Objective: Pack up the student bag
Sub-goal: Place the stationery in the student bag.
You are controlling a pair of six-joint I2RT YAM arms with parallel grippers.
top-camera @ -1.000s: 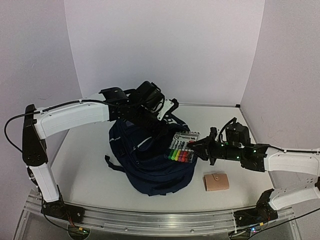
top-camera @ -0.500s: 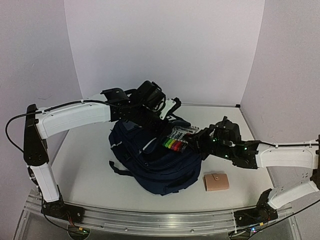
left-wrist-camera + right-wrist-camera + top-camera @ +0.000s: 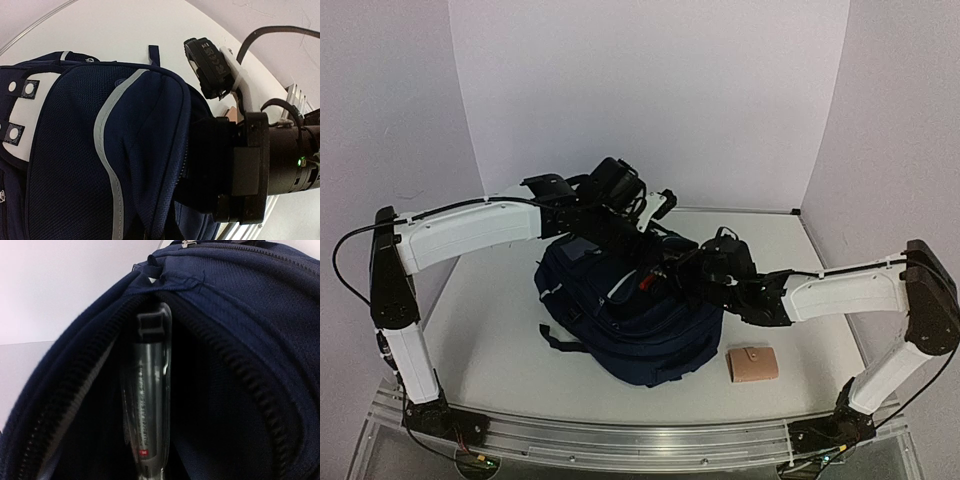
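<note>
student bag point(image 3: 620, 335): sat mid-frame on table point(image 3: 485, 320); soft, floppy, likely light; hold by zipper rim point(image 3: 240, 370).
right pincer point(image 3: 667, 272): pinched marker pack point(image 3: 147, 405) inside the bag.
left pincer point(image 3: 620, 238): at bag top, state couldn't tell.

1. We see the left arm point(image 3: 470, 228) standing up from its base at the near left, bent sharply at the elbow, its white link level toward the middle.
2. Its wrist tips the left gripper point(image 3: 638, 222) downward; we can't make out the jaws.
3. We find the right arm point(image 3: 840, 292) with its elbow high at the far right, forearm reaching left.
4. The right gripper point(image 3: 668, 274) points at the left one, close by; its fingertips are hidden from us.
</note>
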